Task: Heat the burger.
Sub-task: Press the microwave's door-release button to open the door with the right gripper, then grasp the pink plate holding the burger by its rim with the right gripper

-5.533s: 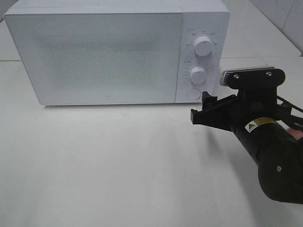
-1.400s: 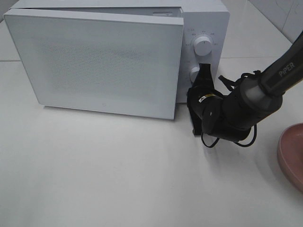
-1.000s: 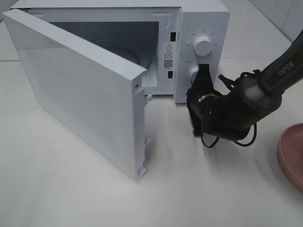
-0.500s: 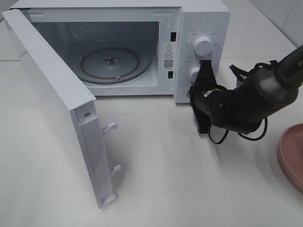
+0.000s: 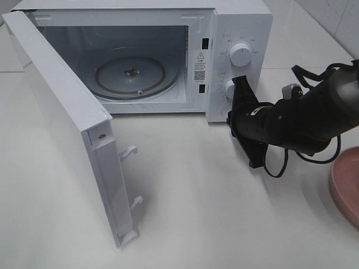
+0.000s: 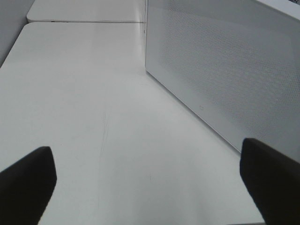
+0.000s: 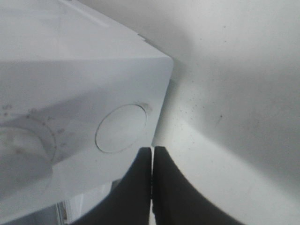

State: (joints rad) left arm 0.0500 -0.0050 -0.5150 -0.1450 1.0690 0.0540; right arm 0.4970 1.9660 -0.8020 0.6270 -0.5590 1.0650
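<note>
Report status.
Left pincer open, holding nothing. Right pincer shut, by white microwave's round button. Golden-bun burger not in view. Microwave door wide open.

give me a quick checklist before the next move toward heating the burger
1. microwave door swung wide open: ok
2. turntable bare, room for food: ok
3. right gripper clear of the round button: not ok, its shut tips sit close by it
4. left gripper open and empty: ok
5. burger located: cannot tell, only the edge of the pink plate shows, with nothing visible on it
</note>
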